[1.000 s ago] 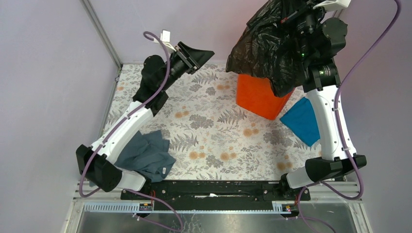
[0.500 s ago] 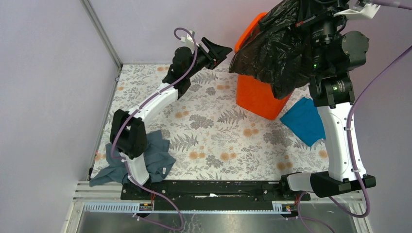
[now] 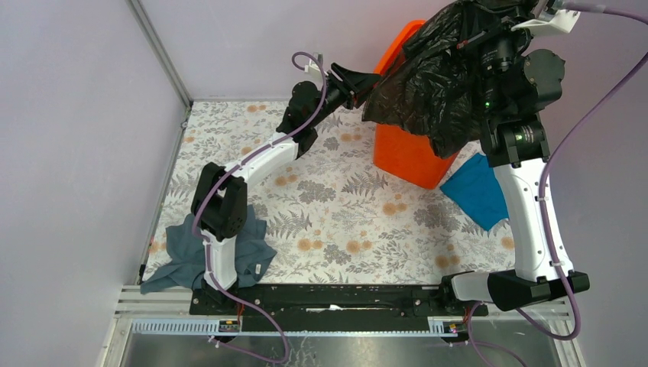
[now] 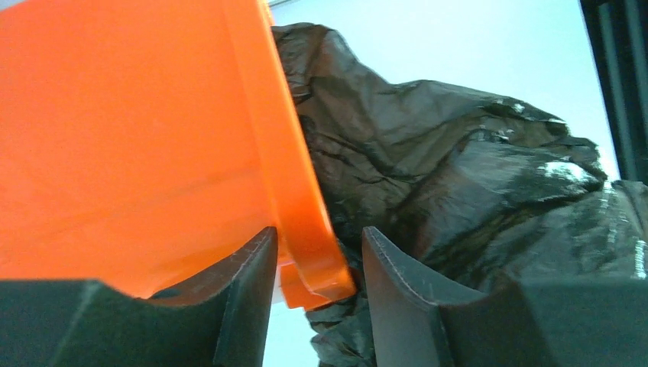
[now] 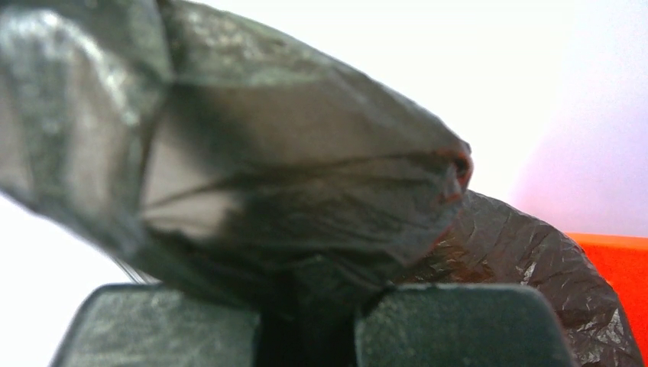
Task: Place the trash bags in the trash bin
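Reaching across since a second ago, the left end effector [image 4: 317, 252] now straddles the rolled rim of the trash bin [image 3: 405, 153], jaws parted and not visibly pinching. The right end effector [image 5: 307, 302] is clenched on a bunch of the trash bag [image 3: 435, 84], held aloft and draped over the bin's mouth at the far right of the tabletop [image 3: 336, 206]. The film looks light, limp and slippery, so gathered folds should grip best; the stiff rim suits steadying.

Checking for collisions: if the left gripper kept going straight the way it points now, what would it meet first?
The trash bin: its orange rim sits between the left gripper's parted fingers, so it would likely press onto that rim first; the trash bag hangs beside it.
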